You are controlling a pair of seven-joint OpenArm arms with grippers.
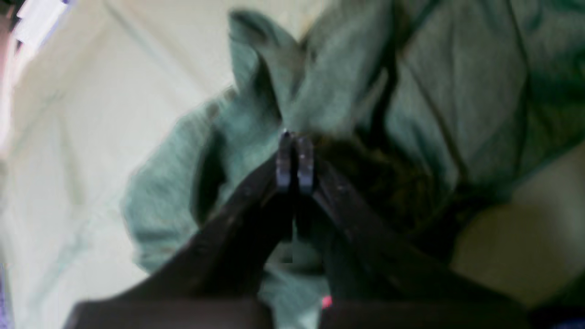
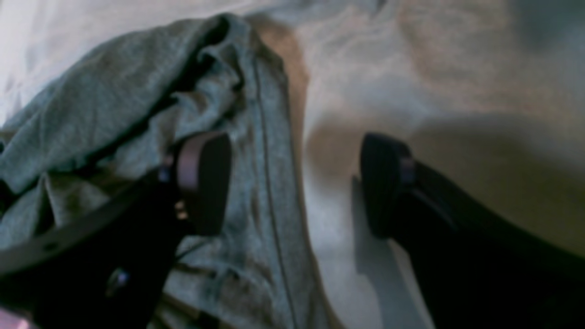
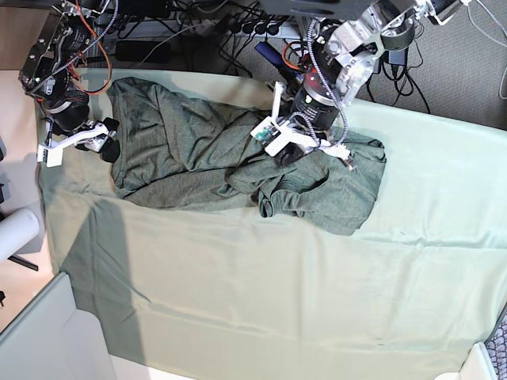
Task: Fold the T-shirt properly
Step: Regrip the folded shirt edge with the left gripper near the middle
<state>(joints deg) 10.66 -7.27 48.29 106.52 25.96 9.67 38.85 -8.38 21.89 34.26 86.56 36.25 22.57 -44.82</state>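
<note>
The dark grey-green T-shirt [image 3: 190, 150] lies crumpled across the far part of the table, from the far left to right of centre. My left gripper [image 1: 295, 137] is shut, its tips holding nothing above the T-shirt [image 1: 457, 91]; in the base view the left gripper [image 3: 287, 154] is over the shirt's bunched middle. My right gripper [image 2: 292, 183] is open at the T-shirt's [image 2: 114, 91] edge, one finger [image 2: 203, 183] over the fabric and the other over bare cloth. In the base view the right gripper [image 3: 107, 142] sits at the shirt's left side.
A pale mint-green tablecloth [image 3: 277, 301] covers the table, with a crease shadow at front left. Cables and electronics [image 3: 214, 32] crowd the floor behind the far edge. A white roll [image 3: 16, 231] stands off the table's left edge.
</note>
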